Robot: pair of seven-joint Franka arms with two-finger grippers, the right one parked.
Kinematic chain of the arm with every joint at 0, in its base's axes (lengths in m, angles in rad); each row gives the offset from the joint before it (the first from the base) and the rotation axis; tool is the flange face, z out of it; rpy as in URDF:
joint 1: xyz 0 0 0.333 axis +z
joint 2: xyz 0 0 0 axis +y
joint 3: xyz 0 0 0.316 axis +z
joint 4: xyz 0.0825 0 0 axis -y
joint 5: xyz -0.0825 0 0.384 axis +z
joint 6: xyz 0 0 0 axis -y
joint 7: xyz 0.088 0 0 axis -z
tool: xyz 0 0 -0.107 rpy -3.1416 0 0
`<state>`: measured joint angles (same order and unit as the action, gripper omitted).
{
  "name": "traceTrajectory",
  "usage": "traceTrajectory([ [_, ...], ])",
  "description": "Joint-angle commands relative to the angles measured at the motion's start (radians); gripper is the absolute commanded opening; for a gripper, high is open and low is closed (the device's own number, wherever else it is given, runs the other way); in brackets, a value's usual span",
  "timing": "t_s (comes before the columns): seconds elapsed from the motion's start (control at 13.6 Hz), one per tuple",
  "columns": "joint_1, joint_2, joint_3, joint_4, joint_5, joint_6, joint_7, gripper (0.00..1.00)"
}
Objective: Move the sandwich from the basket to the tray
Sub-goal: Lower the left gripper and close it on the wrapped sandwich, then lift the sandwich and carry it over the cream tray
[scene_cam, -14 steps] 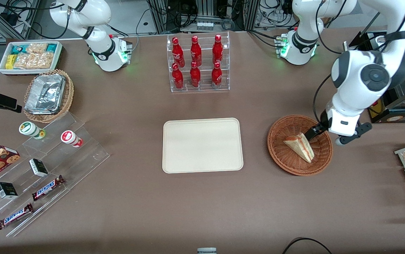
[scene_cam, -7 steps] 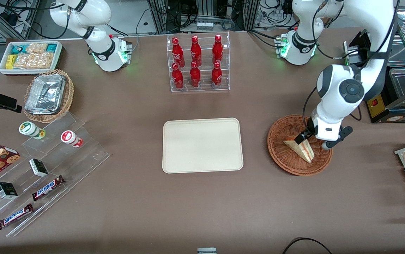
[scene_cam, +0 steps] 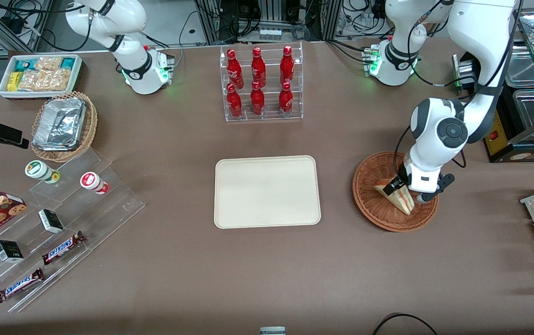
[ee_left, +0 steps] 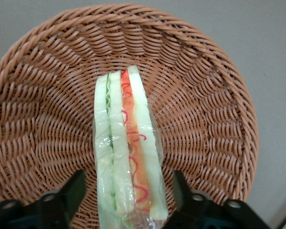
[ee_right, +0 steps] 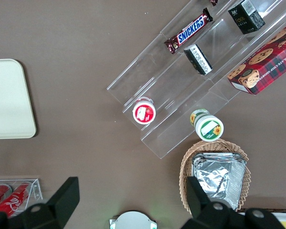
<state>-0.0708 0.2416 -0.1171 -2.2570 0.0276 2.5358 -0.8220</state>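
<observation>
My gripper (ee_left: 127, 200) is down inside the basket (scene_cam: 369, 204), fingers (ee_left: 69, 191) spread apart on either side of the sandwich (ee_left: 126, 162), not yet clamped on it. The sandwich stands on edge in the basket. Beside the basket on the bench (scene_cam: 267, 270), toward the parked arm's end, lies the tray (scene_cam: 267, 191).

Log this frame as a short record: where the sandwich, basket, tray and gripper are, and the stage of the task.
sandwich: in the basket, lying on edge
tray: bare, beside the basket, toward the parked arm's end
gripper: low in the basket, open, one finger on each side of the sandwich
stage: sandwich not yet grasped or lifted
</observation>
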Motion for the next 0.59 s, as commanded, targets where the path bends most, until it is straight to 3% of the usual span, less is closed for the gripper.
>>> traceTrajectory([
  [0.0, -0.004, -0.001, 0.002, 0.007, 0.017, 0.017, -0.029, 0.00],
  [0.15, -0.006, -0.048, 0.002, 0.022, 0.018, -0.023, -0.022, 0.00],
  [0.29, -0.013, -0.115, -0.001, 0.080, 0.029, -0.177, -0.016, 0.00],
  [0.51, -0.085, -0.145, -0.015, 0.276, 0.032, -0.439, 0.001, 0.00],
])
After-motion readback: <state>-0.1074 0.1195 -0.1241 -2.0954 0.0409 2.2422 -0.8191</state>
